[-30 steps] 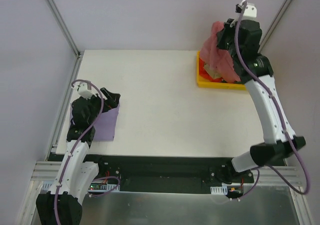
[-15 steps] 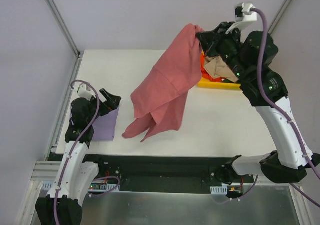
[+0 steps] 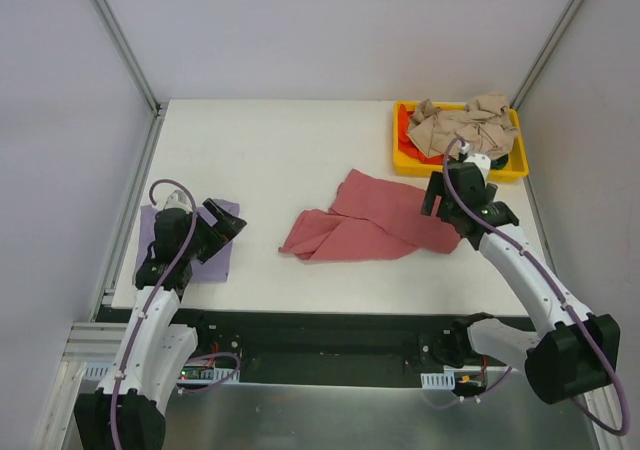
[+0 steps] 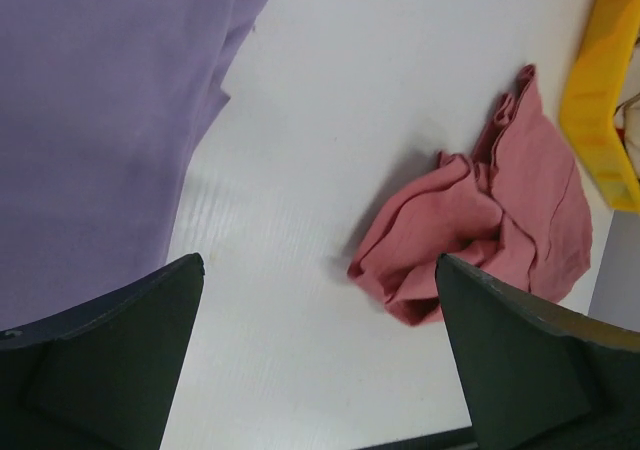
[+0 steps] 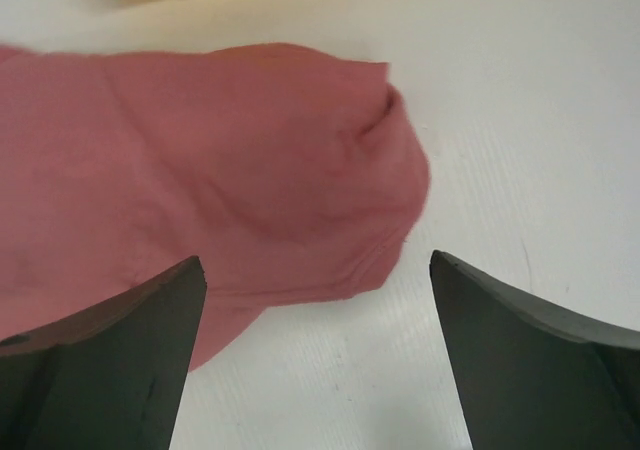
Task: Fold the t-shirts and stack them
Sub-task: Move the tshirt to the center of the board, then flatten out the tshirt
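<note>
A dusty red-pink t-shirt (image 3: 370, 228) lies crumpled in the middle of the table. My right gripper (image 3: 440, 215) hovers open just above its right end, with nothing between the jaws. In the right wrist view the shirt (image 5: 200, 160) fills the upper left, and the right gripper (image 5: 315, 262) spans its rounded edge. A folded lavender t-shirt (image 3: 218, 258) lies at the left, and my left gripper (image 3: 222, 232) stands open over it. The left wrist view shows the left gripper (image 4: 318, 260), the lavender cloth (image 4: 100, 120) and the pink shirt (image 4: 490, 230). A beige t-shirt (image 3: 460, 125) sits heaped in the tray.
The yellow tray (image 3: 455, 168) stands at the back right corner, its corner also in the left wrist view as the tray (image 4: 600, 100). A bit of red cloth (image 3: 404, 122) shows under the beige heap. The table's near edge runs just below both grippers.
My right arm swung the red-pink t-shirt out of the tray, carried it left and down to the table, then opened and let it go. The left arm moved down a little.
</note>
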